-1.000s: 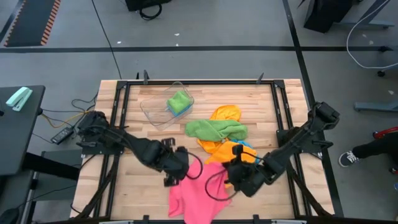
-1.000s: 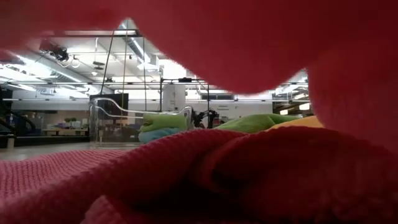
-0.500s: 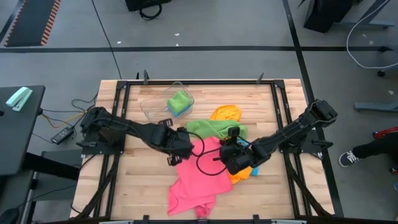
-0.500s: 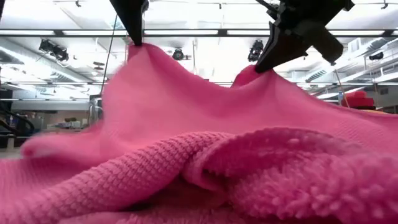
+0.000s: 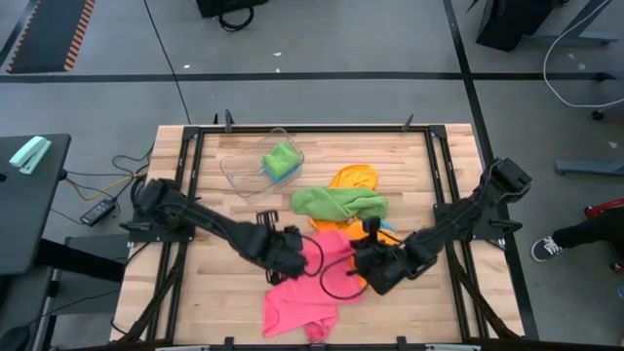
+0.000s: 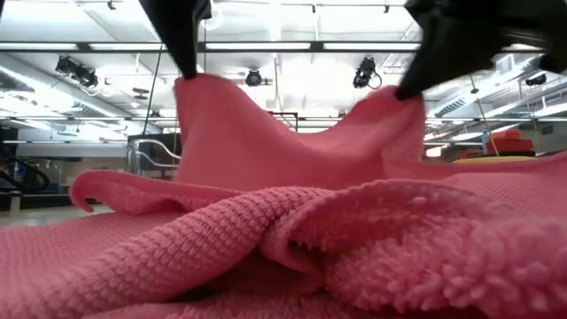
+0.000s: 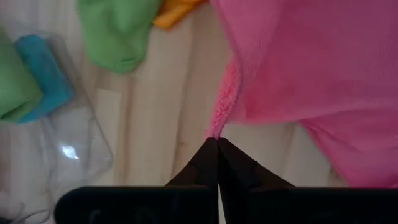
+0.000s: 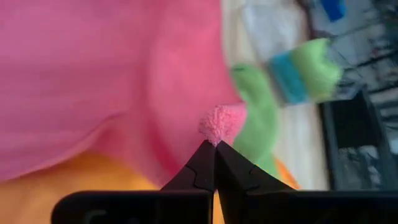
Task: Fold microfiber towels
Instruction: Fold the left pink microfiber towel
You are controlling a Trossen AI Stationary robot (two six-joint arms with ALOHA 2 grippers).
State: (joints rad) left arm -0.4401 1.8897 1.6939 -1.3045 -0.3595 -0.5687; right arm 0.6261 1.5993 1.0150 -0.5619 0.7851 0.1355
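Both grippers (image 7: pixel 217 142) (image 8: pixel 214 146) w/ pink towel (image 5: pixel 304 297) corners

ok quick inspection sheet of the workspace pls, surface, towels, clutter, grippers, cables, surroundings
surface: wooden table inside a black frame.
job's things: pink towel half lifted by two corners; green towel and orange towel loose behind it; folded green and blue cloths in the clear tub.
clutter: nothing seen.
grippers: left gripper shut on a pink towel corner; right gripper shut on another corner.
cables: black cable loops over the pink towel; wires off the table's left edge.
surroundings: grey floor; a person's shoe at right.
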